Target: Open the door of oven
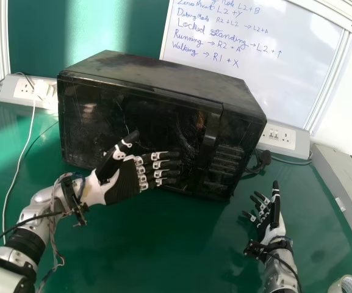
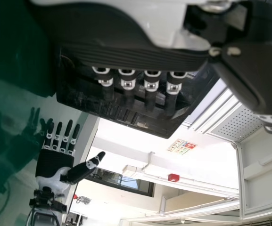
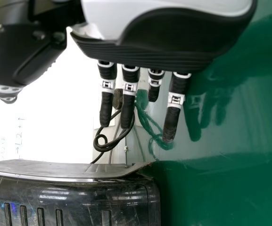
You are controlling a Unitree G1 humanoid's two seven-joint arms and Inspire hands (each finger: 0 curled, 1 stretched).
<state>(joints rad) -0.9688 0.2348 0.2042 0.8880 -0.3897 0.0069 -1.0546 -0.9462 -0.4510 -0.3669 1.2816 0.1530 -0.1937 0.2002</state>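
Oven (image 1: 157, 76) upper centre, head view; door (image 1: 96, 122) looks shut, so opening seems all undone. Left robot hand (image 1: 124, 180) mid-frame before door, fingers straight, gripping nothing; contact unclear. Right robot hand (image 1: 273, 227) lower right, fingers extended, empty.

In the head view, the left hand (image 1: 122, 182) is covering part of the oven door (image 1: 81, 125) and is leaving any contact there unclear. The oven (image 1: 157, 76) is concealing part of the whiteboard (image 1: 298, 76), whose top is running out of view. The bottom edge is clipping the tape roll (image 1: 346, 285). In the left wrist view, the wall sign (image 2: 181, 146) is appearing too small to read.
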